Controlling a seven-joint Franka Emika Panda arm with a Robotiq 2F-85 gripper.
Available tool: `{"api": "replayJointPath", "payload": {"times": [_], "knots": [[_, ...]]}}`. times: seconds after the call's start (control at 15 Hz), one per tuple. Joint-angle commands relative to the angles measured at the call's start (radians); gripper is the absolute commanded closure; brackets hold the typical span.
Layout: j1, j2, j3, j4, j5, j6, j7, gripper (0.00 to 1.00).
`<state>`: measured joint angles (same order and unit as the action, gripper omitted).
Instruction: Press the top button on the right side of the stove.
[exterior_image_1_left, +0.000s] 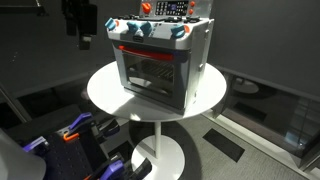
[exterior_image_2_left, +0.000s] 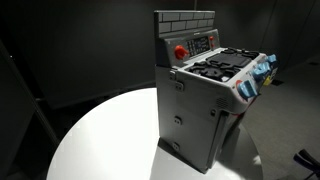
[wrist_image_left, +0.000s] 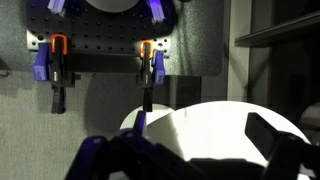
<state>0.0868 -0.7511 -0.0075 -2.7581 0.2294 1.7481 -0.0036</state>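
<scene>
The hand (wrist_image_left: 185, 150), spread wide and empty, hangs well apart from the stove (exterior_image_1_left: 160, 62), which stands close to the counter (exterior_image_1_left: 100, 90) edge, so a hard press may push it off.

Round white pedestal table (exterior_image_1_left: 105, 92); beside it, black perforated pegboard (wrist_image_left: 100, 40) carrying blue-and-orange plastic clamps (wrist_image_left: 57, 68).

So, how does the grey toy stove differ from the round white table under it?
The boxy grey toy stove is angular; the round white table top is a flat disc. The stove is grey with red and blue knobs; the table is plain white. Both stand upright.
</scene>
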Motion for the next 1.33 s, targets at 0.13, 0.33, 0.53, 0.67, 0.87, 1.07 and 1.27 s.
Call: {"api": "replayJointPath", "payload": {"times": [0.13, 0.33, 0.53, 0.67, 0.87, 1.07, 1.27], "knots": [[-0.063, 0.038, 0.023, 0.095, -0.052, 0.098, 0.018, 0.0], [-0.085, 0.074, 0.027, 0.159, -0.087, 0.181, 0.031, 0.0], [-0.105, 0.125, 0.033, 0.223, -0.131, 0.276, 0.051, 0.0], [-0.118, 0.171, 0.037, 0.265, -0.16, 0.336, 0.07, 0.0], [-0.136, 0.255, 0.05, 0.331, -0.203, 0.422, 0.118, 0.0], [-0.156, 0.353, 0.066, 0.399, -0.26, 0.491, 0.185, 0.0], [-0.171, 0.45, 0.08, 0.471, -0.323, 0.529, 0.259, 0.0]]}}
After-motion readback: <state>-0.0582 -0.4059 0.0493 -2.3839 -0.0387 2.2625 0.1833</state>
